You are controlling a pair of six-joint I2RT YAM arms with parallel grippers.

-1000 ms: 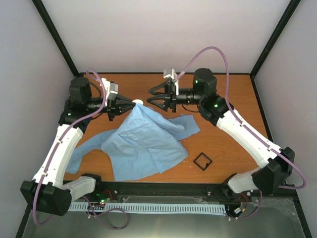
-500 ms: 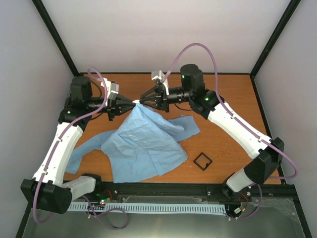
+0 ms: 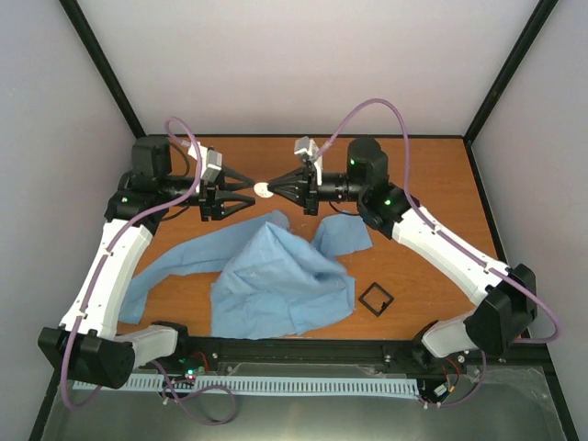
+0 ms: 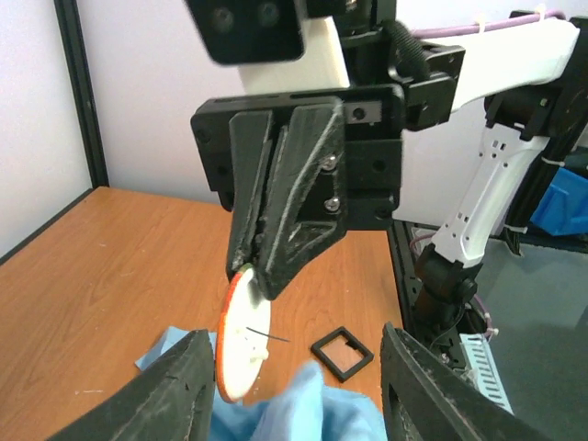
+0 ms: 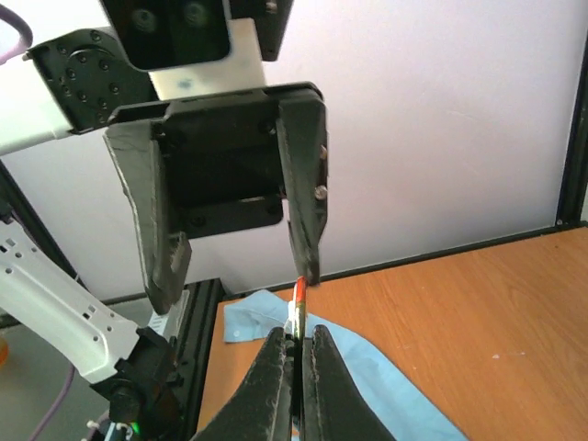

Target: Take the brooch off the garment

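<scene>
The brooch (image 3: 263, 191), a small round disc with a whitish face and an orange-brown back, hangs in the air above the table's far side. My right gripper (image 3: 275, 190) is shut on its edge; in the right wrist view the brooch (image 5: 298, 296) stands edge-on between my right gripper's (image 5: 296, 342) closed fingers. My left gripper (image 3: 246, 190) is open just left of the disc, not touching it. In the left wrist view the brooch (image 4: 241, 335) sits ahead of my left gripper (image 4: 294, 395). The light blue garment (image 3: 276, 276) lies crumpled on the table below, apart from the brooch.
A small black hollow square frame (image 3: 375, 299) lies on the wooden table right of the garment, also seen as the black frame (image 4: 342, 354). Black enclosure posts stand at the table's far corners. A rail with cables runs along the near edge.
My right gripper has closed on the brooch. My left gripper has opened. The garment's lifted peak has dropped to the table, away from the brooch.
</scene>
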